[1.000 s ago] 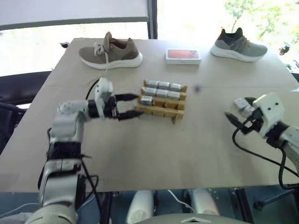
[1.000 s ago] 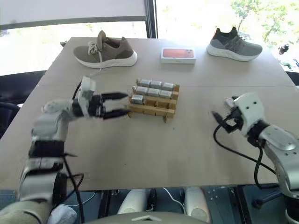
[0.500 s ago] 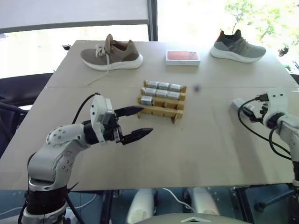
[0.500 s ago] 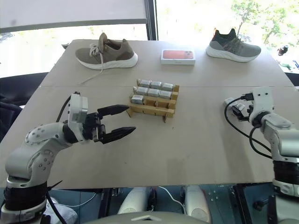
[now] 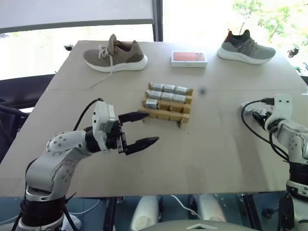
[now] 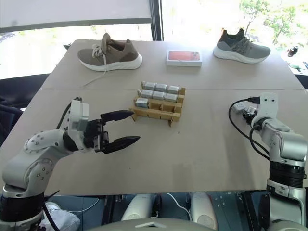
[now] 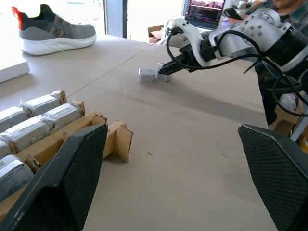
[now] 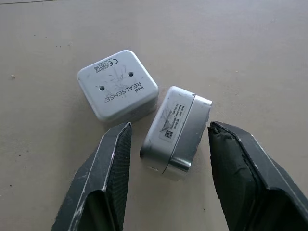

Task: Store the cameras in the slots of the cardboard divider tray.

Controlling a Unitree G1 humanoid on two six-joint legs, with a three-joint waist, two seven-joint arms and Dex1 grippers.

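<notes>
Jaws apart on left gripper (image 5: 142, 129), right gripper (image 8: 168, 144) straddling one camera (image 8: 175, 132) ungripped; seven in cardboard divider tray (image 5: 168, 113), two outstanding on table (image 5: 211, 144).

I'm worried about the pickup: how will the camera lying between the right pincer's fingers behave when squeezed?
The camera looks rigid, so it should not deform. Its smooth silvery shell and rounded corners may slip. It lies askew between the right pincer fingers, so it may twist as they close.
</notes>
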